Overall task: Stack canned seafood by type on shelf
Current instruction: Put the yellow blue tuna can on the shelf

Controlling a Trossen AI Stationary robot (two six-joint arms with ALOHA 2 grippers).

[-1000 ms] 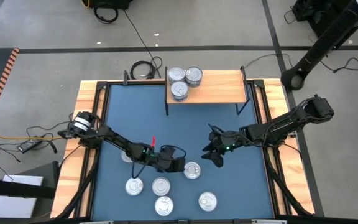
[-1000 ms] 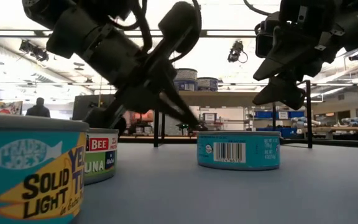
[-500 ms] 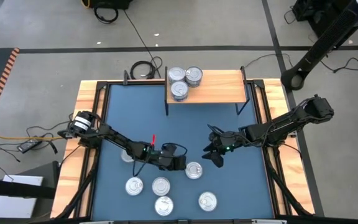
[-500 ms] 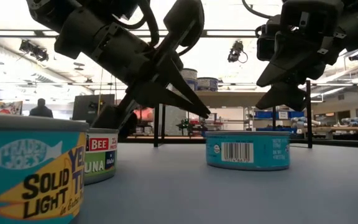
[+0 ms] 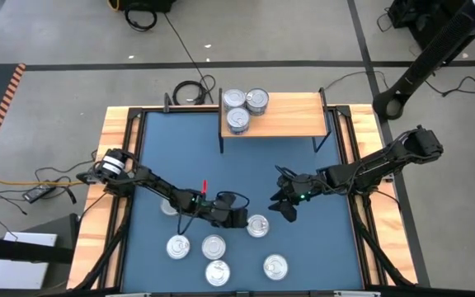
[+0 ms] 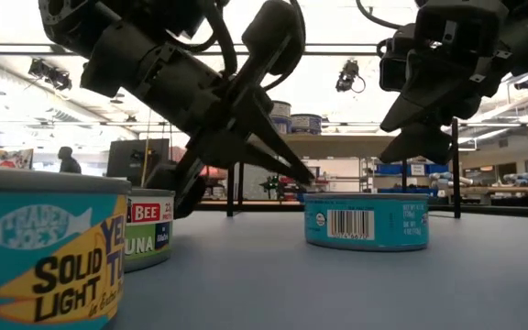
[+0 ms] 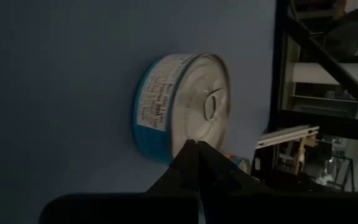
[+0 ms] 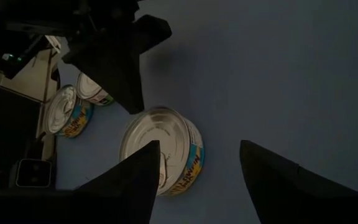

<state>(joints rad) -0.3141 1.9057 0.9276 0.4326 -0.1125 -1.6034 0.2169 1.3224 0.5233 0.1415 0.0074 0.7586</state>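
A teal-labelled can point(image 5: 257, 225) with a silver pull-tab lid stands on the blue table, right of centre in the low view point(image 6: 365, 220). My left gripper point(image 5: 243, 219) is shut, its tips at the can's left rim. My right gripper point(image 5: 285, 205) hangs open above the table just far-right of that can, touching nothing. The light-wood shelf point(image 5: 291, 115) stands at the far edge, with three cans point(image 5: 237, 120) at its left end, their bases on the board. My left gripper's shut fingertips point(image 6: 308, 174) slant down from the table's left to the can's upper left rim point(image 7: 178, 144). The can stands flat on the table. I cannot tell whether the tips touch the rim at this moment.
Several more cans stand on the near part of the table point(image 5: 213, 246), one at the near right point(image 5: 275, 266) and one half under the left arm point(image 5: 169, 206). Two of them loom close in the low view point(image 6: 44, 257). Wooden strips point(image 5: 114, 165) edge the table.
The teal can has slid a little toward the table's right edge, staying flat, with my shut left fingertips following at its left rim. My right gripper has kept still and open.
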